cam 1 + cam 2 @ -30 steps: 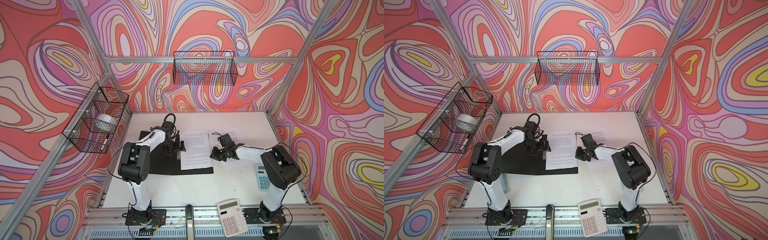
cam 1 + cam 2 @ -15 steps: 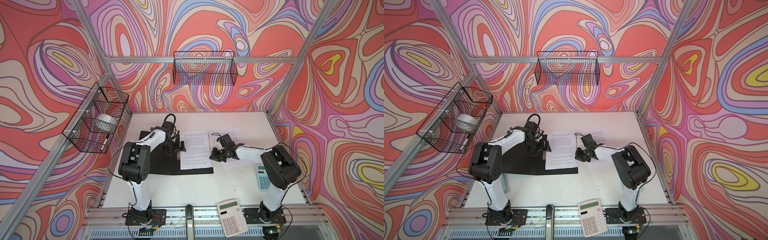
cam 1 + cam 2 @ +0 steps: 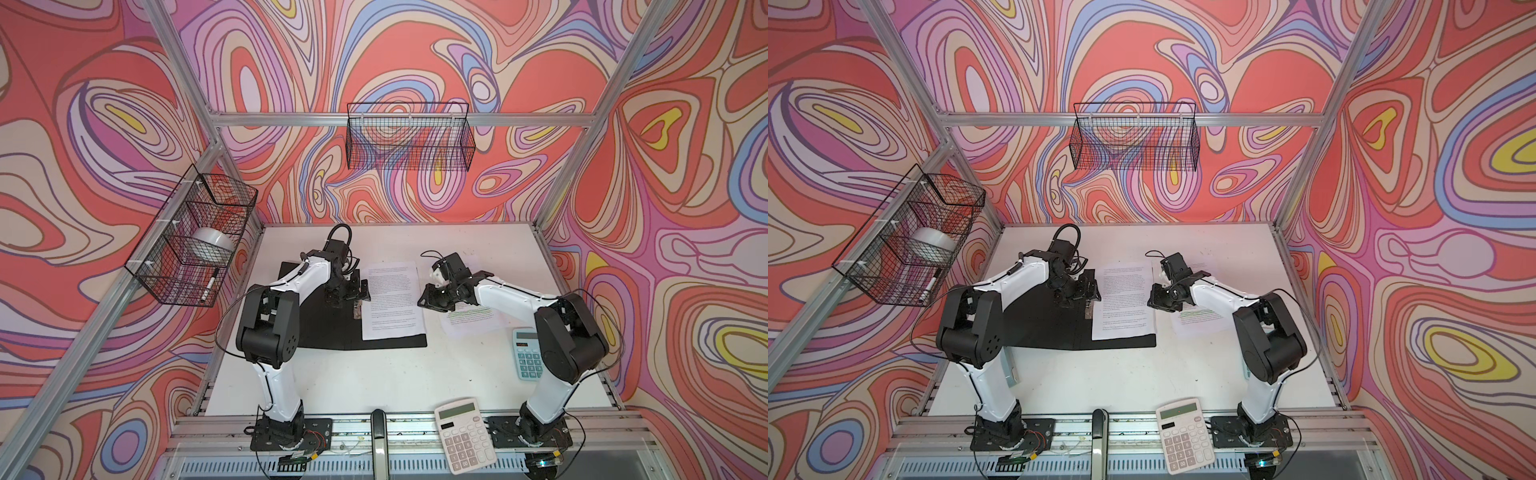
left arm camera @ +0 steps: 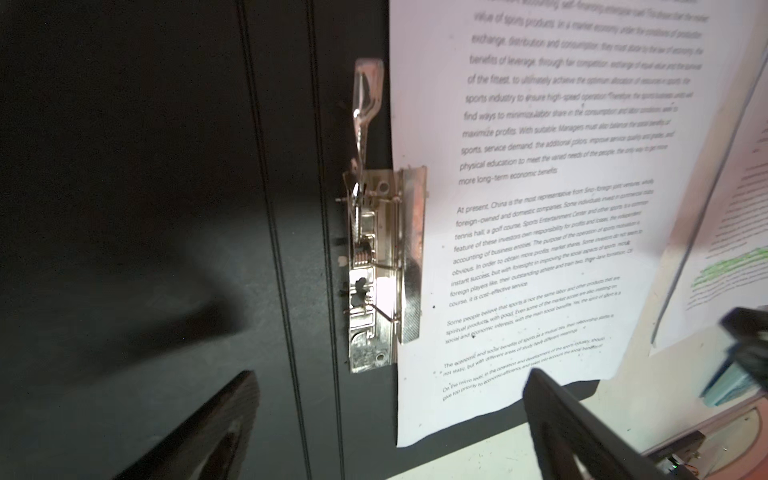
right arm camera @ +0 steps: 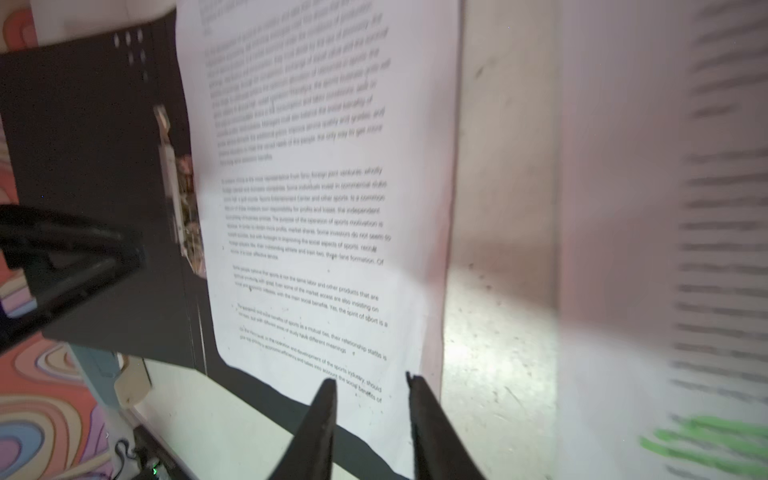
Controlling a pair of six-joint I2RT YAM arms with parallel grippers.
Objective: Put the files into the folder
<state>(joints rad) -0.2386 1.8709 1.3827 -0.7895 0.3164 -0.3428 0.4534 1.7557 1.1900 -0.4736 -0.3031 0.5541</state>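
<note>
Top views, front to back:

- White calculator (image 3: 465, 436) on the front rail.
- Blue calculator (image 3: 528, 353) on the table (image 3: 374, 382), by the right arm.
- Folder (image 3: 324, 328) lying open at mid-table, black inside up.
- One printed sheet (image 3: 392, 303) flat on the folder's right half. In the left wrist view the plate of the metal clip (image 4: 374, 266) overlaps its edge.
- Sheet with green lines (image 3: 469, 322) on the bare table just right of the folder, partly under the right arm.
- Left gripper (image 3: 353, 293) over the clip, spread wide, holding nothing.
- Right gripper (image 5: 370, 386) at the first sheet's outer edge, fingers slightly parted, nothing between them.
- Side wire basket (image 3: 191, 237) on the left wall, holding a white bowl (image 3: 212, 245).
- Wire basket (image 3: 409, 141) on the back wall.
</note>
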